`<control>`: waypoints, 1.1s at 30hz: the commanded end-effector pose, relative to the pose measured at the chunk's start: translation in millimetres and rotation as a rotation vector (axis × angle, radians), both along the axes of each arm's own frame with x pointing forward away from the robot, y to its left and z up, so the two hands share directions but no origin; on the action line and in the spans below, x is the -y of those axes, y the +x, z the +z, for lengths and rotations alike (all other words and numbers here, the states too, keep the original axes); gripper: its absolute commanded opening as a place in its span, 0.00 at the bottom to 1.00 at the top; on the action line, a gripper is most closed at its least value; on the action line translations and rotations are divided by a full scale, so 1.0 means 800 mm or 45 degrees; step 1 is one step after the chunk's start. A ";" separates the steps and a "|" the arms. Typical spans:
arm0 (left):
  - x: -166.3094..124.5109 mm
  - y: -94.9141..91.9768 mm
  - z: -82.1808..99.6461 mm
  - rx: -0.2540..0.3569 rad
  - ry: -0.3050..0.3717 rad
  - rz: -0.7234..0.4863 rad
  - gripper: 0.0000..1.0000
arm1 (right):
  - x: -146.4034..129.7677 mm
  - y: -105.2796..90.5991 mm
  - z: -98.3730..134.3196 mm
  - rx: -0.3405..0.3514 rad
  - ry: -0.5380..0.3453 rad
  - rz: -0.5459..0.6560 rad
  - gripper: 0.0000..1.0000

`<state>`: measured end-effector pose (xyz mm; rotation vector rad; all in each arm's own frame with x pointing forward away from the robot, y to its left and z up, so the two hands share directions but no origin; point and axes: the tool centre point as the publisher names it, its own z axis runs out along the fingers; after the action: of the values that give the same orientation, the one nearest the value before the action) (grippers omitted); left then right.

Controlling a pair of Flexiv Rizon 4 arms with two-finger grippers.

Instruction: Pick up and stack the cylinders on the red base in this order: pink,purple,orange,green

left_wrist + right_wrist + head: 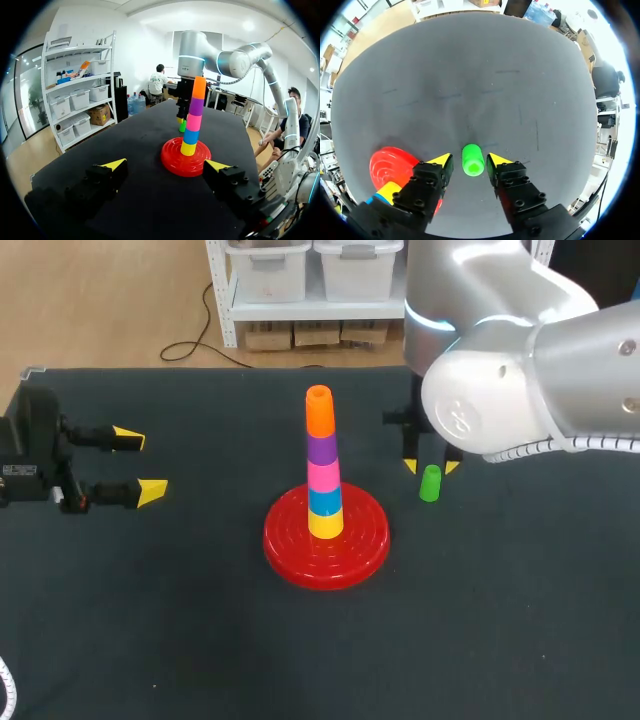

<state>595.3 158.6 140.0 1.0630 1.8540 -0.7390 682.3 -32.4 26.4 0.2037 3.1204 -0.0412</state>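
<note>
Desk: a dark desk (180, 640) carries everything.
Red base: the round, ribbed red base (290, 545) lies flat near the middle of the desk, nearer the front than the other things.
Stack: five cylinders stand upright on the base's centre, one on another. From the bottom they are the yellow cylinder (325, 523), blue cylinder (324, 500), pink cylinder (323, 475), purple cylinder (321, 448) and orange cylinder (319, 412). The orange one is topmost and its open end faces up.
Green cylinder: the green cylinder (430, 485) stands upright on the desk to the right of the base. It is just beside the base but apart from it, and it is not on the stack.
Left end effector: the left end effector (140, 465) sits at the desk's left side, well apart from the base. It slants downward and points toward the stack. Its fingers are spread wide with nothing between them. In the left wrist view the base and stack stand ahead of it.
Right end effector: the right end effector (470, 160) points down over the green cylinder, with one yellow tip on each side of it. The fingers are parted, not clamped. A strip of desk shows between the cylinder and the finger on the base's side, and the other finger is very close to the cylinder.
Right arm: the silver right arm (540, 370) comes in from the right, above the far part of the desk.
</note>
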 end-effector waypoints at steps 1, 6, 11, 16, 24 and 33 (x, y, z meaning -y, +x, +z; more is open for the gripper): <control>0.001 0.000 -0.004 0.012 -0.006 0.006 1.00 | 0.000 -0.002 0.000 0.000 0.000 0.001 0.44; 0.001 0.000 -0.004 0.012 -0.006 0.006 1.00 | 0.000 -0.003 -0.001 -0.003 0.000 0.002 0.41; 0.001 0.000 -0.004 0.012 -0.006 0.006 1.00 | 0.002 -0.002 -0.003 -0.007 -0.001 -0.004 0.18; 0.001 0.000 -0.004 0.012 -0.006 0.006 1.00 | 0.006 -0.003 -0.002 -0.007 -0.003 -0.008 0.00; 0.001 0.000 -0.004 0.012 -0.006 0.006 1.00 | 0.005 -0.006 0.050 0.032 0.023 0.022 0.00; 0.001 0.000 -0.004 0.012 -0.006 0.006 1.00 | -0.009 0.001 0.159 0.107 0.077 0.049 0.00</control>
<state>595.3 158.6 140.0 1.0630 1.8540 -0.7390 692.1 -22.0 118.4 0.1394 3.0511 0.0587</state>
